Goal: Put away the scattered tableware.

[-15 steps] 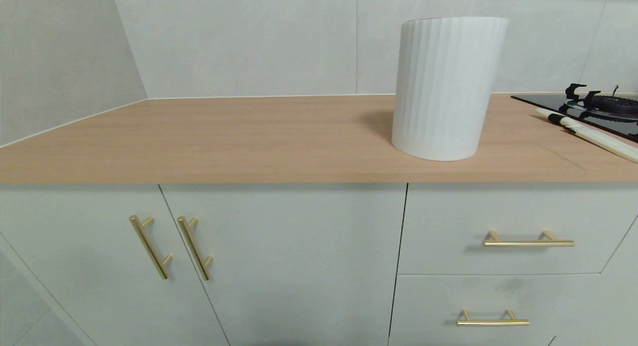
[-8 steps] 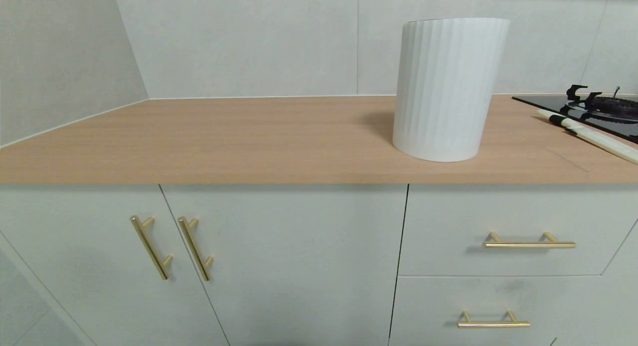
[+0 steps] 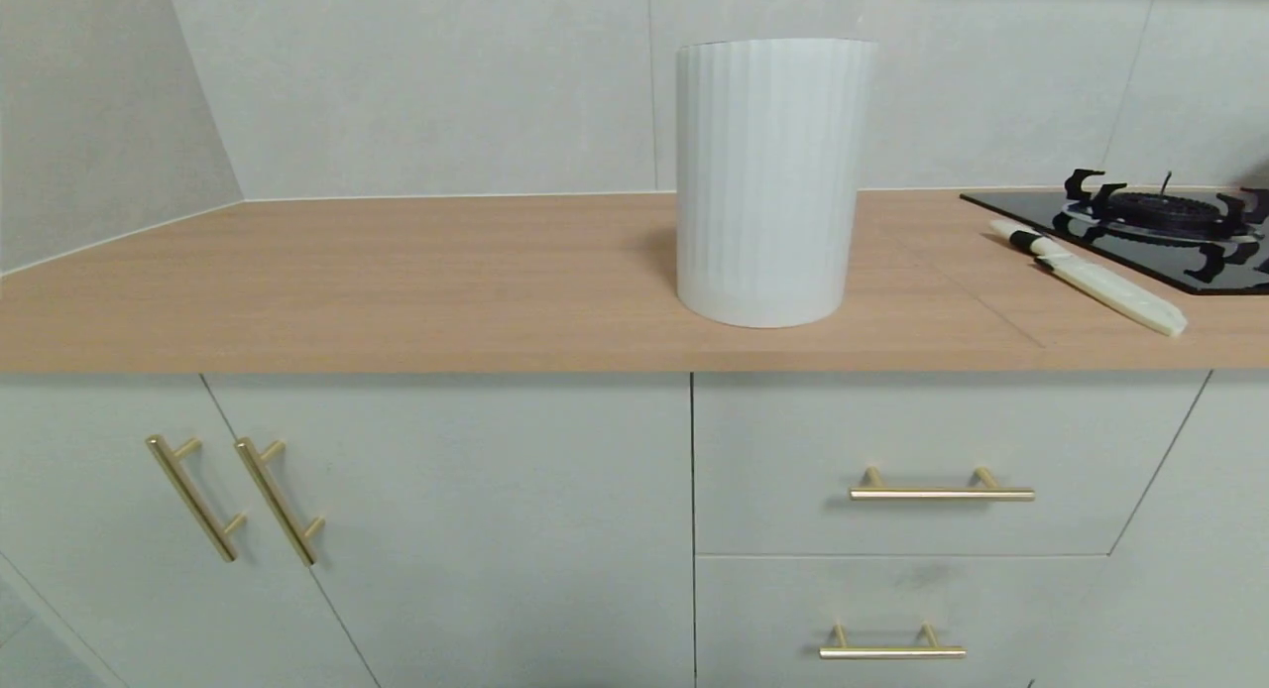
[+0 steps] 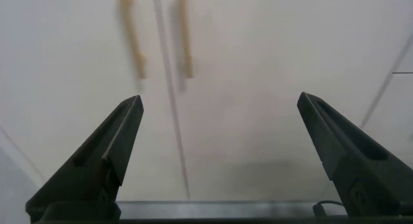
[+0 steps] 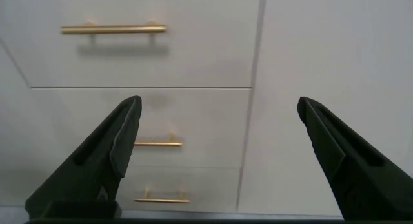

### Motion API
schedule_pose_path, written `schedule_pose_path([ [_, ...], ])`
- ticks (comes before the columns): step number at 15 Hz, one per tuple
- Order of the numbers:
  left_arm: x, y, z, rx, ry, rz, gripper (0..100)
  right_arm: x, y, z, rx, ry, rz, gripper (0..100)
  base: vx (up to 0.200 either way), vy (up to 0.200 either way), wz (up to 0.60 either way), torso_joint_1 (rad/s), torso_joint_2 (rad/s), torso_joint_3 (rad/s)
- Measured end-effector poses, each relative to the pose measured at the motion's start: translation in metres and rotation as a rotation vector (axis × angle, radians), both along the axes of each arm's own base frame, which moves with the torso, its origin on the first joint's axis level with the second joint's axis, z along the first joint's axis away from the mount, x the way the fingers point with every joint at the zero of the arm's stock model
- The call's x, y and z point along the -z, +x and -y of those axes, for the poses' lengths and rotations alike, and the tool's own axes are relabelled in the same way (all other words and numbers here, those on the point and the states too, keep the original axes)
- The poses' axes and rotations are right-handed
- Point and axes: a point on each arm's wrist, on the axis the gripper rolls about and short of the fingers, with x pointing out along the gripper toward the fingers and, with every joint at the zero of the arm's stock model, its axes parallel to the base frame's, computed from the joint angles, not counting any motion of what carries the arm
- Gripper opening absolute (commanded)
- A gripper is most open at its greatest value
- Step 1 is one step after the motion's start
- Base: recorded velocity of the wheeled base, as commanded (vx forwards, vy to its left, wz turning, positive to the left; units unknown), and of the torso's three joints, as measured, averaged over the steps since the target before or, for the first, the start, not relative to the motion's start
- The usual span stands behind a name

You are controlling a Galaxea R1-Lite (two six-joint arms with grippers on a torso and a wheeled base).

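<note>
A tall white ribbed container (image 3: 765,180) stands on the wooden countertop (image 3: 397,282) near its front edge. A white knife with a black band (image 3: 1089,277) lies on the counter to the right, beside the hob. My left gripper (image 4: 219,114) is open, low down, facing the cabinet doors with gold handles (image 4: 137,37). My right gripper (image 5: 219,114) is open too, facing the drawer fronts (image 5: 129,62), with nothing between its fingers.
A black gas hob (image 3: 1150,222) sits at the counter's far right. Below the counter are two cabinet doors with gold bar handles (image 3: 233,495) on the left and drawers with gold handles (image 3: 942,492) on the right. Tiled walls close the back and left.
The whole head view has shifted, so the camera moved to the right: container, knife and hob now sit further left in the picture. Nothing on the counter moved.
</note>
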Motion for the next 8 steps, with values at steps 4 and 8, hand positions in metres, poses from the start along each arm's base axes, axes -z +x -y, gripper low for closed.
schedule_pose_path([
  [4,0.0,0.0,0.0,0.0,-0.003,0.0,100,0.0,0.0,0.0,0.0,0.0,0.0,100,0.0,0.0,0.0,0.0,0.0,0.0],
  [8,0.0,0.0,0.0,0.0,-0.005,0.0,100,0.0,0.0,0.0,0.0,0.0,0.0,100,0.0,0.0,0.0,0.0,0.0,0.0],
])
